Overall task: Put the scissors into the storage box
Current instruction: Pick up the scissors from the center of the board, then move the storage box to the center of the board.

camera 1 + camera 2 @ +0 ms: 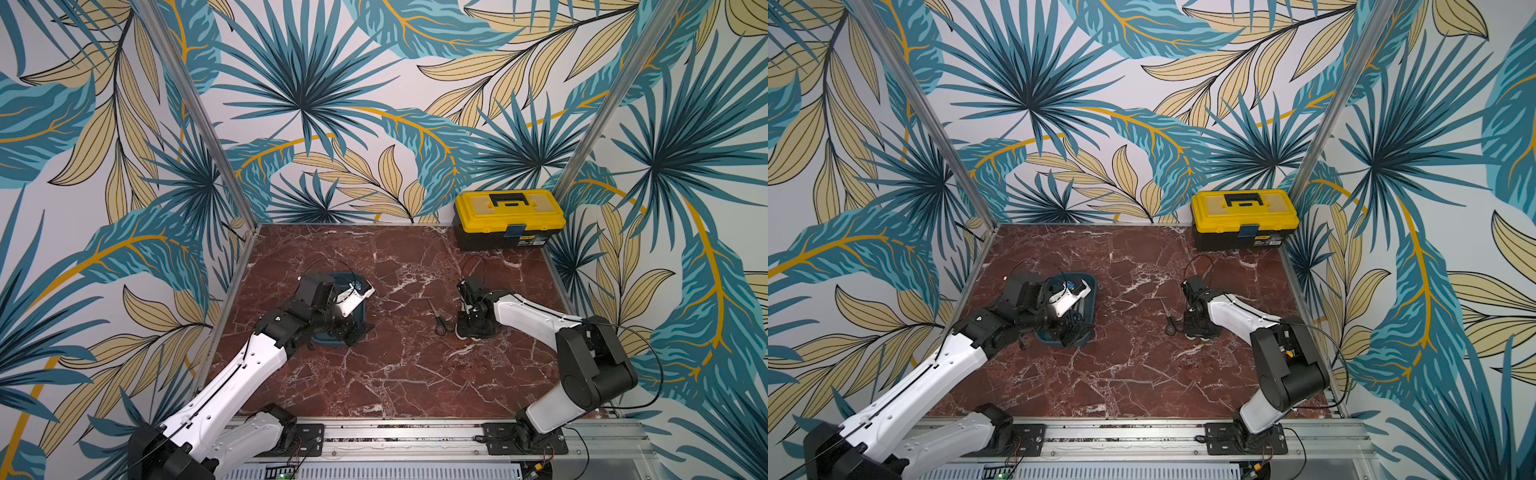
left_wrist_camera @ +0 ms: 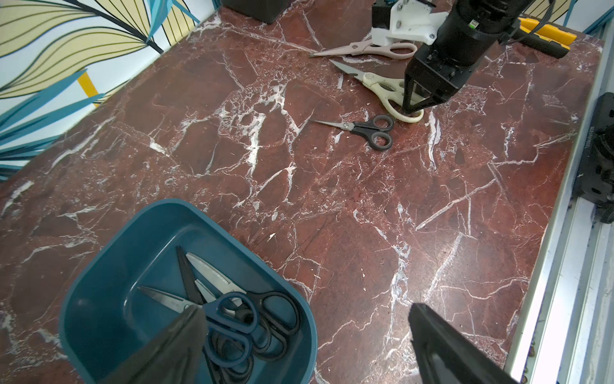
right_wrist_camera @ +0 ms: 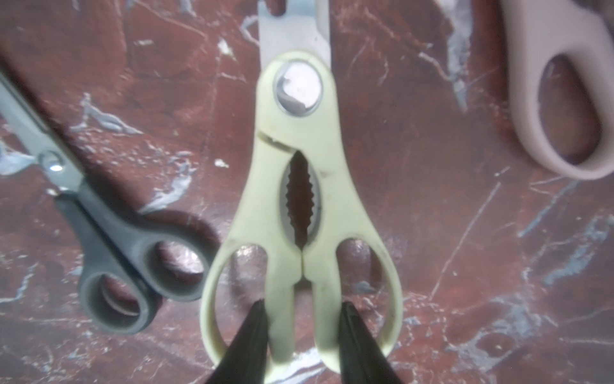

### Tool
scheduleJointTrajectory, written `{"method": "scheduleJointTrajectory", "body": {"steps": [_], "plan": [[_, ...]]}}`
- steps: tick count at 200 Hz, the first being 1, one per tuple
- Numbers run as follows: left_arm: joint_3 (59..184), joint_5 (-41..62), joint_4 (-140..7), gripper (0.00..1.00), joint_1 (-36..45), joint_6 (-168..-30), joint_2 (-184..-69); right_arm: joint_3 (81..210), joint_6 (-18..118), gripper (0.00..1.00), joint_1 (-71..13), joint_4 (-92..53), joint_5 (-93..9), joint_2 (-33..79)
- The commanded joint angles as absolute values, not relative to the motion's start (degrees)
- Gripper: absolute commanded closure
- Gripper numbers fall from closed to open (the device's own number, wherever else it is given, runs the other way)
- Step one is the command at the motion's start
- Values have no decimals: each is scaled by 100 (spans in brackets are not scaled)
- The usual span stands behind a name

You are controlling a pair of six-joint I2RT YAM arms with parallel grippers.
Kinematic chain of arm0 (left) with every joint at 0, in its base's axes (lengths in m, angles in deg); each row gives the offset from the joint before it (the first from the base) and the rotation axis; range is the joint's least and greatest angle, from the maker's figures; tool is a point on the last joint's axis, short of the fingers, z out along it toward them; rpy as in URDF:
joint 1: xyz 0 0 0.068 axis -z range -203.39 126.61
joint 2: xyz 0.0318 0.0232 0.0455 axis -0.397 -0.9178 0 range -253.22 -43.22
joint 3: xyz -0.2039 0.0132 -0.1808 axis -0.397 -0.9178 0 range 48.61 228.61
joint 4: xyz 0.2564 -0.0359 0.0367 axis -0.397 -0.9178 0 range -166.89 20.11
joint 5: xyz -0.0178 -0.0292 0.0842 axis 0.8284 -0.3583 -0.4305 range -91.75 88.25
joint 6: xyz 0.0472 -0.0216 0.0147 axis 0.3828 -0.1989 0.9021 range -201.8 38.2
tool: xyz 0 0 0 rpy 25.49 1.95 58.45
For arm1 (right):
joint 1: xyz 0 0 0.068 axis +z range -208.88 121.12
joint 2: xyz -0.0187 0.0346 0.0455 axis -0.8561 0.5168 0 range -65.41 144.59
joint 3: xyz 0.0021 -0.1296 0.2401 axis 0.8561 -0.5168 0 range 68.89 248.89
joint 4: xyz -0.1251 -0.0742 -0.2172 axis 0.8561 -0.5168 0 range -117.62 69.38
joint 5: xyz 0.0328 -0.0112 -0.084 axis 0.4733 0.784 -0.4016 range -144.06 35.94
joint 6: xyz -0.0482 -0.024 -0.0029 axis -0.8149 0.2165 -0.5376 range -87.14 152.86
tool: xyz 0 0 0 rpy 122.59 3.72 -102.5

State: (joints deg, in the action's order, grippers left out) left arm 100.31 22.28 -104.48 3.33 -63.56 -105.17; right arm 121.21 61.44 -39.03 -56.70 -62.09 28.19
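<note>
Scissors with cream-white handles (image 3: 262, 206) lie flat on the table (image 1: 395, 374) on the robot's right side, blades closed, with the right gripper (image 3: 304, 304) standing over them and pointing straight down. Its fingers (image 3: 254, 332) reach one into each finger loop and press from either side on the two inner bars of the handles, so they are closed on this pair, which rests on the marble. Just beside one loop lie the small black scissors (image 3: 109, 232), their blades angled away. In both top views they show on the marble next to the gripper's base (image 1: 440, 322) (image 1: 1170, 322), while the cream pair itself is hidden under the gripper. On the other side of the cream pair, a little apart, lie the pale pink scissors (image 2: 365, 49), so the three loose pairs lie side by side with the cream one in the middle. The storage box (image 2: 109, 276) sits well apart from them on the robot's left side of the table. It holds blue-handled scissors (image 2: 229, 329) lying across black-handled scissors (image 2: 279, 319), handles bunched at one end and blades fanned toward the other. The left gripper (image 2: 305, 306) hangs over that end of the box with its fingers spread wide and nothing between them, one above the handles and the other above bare marble beside the rim. Beyond the right arm a yellow-handled tool (image 2: 545, 33) lies near the table's edge. A yellow-lidded toolbox (image 1: 509, 218) stands shut in the far right corner against the leaf-patterned wall.
</note>
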Motion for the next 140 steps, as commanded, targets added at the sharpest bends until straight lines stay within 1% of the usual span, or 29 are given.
{"method": "scheduleJointTrajectory", "body": {"steps": [1,76,140], "plan": [[10217,2112,-10484,0,336,-6299,-10475,12150,5979,68,-3896,-5592,-6011,2775],[10127,1797,-10358,0,339,-6260,-10411,12147,5825,70,-3897,-5629,-6056,2702],[10139,1794,-10366,0,328,-6255,-10354,12213,5731,69,-3898,-5657,-6038,2648]]}}
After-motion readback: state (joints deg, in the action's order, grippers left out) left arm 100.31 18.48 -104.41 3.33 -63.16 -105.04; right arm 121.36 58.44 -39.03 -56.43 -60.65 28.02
